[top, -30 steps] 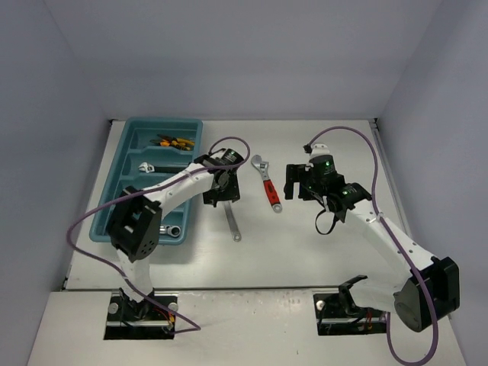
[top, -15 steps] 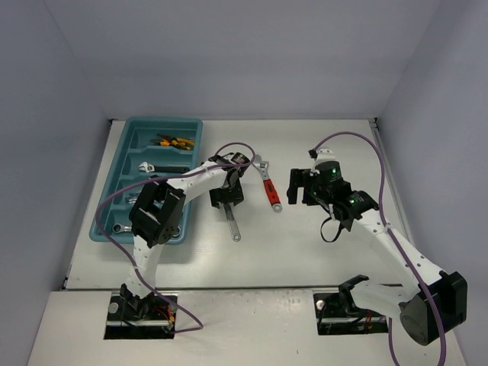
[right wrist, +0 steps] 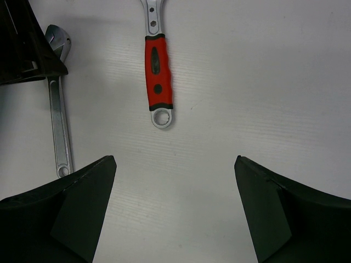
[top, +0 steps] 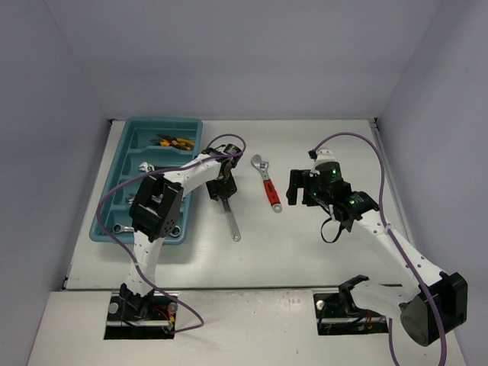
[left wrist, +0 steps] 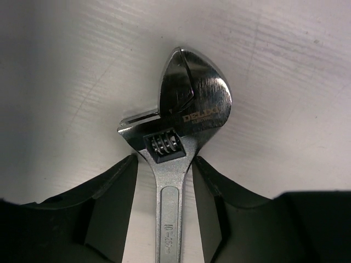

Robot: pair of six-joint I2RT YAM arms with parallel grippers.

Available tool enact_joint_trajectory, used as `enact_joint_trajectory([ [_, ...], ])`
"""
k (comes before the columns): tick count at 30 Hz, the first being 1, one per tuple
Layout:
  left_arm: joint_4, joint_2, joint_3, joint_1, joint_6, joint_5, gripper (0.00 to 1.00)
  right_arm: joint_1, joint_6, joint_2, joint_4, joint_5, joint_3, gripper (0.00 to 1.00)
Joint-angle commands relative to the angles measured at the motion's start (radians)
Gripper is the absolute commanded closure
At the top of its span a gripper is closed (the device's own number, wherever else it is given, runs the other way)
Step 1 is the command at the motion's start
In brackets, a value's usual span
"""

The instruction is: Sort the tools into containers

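Lying on table (top: 305, 244) right of tray (top: 156, 121) — silver wrench (left wrist: 194, 104), long axis near-to-far, head far. Left gripper (left wrist: 164, 162) straddles neck, slim gaps showing; right gripper (right wrist: 174, 161) wide, empty.

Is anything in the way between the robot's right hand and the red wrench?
No, nothing visible. Only bare table lies between the open right hand and the red-handled wrench. The silver adjustable wrench lies off to the side.
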Motion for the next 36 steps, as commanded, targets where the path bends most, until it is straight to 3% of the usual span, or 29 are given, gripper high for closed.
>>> enact_joint_trajectory([
  [1,-0.022,0.048,0.006,0.017,-0.004,-0.027,0.62,-0.006,-0.004,-0.003,0.026,-0.005,0.008,0.13],
  [23,-0.022,0.004,-0.091,-0.012,-0.042,0.047,0.62,-0.006,-0.006,0.011,0.026,0.000,0.007,0.13],
  [29,-0.030,-0.002,-0.115,-0.012,-0.055,0.070,0.71,-0.006,-0.004,0.004,0.026,0.002,-0.002,0.13],
  [36,-0.046,0.035,-0.074,-0.024,-0.019,0.069,0.96,-0.008,-0.005,-0.009,0.027,0.010,-0.016,0.13],
])
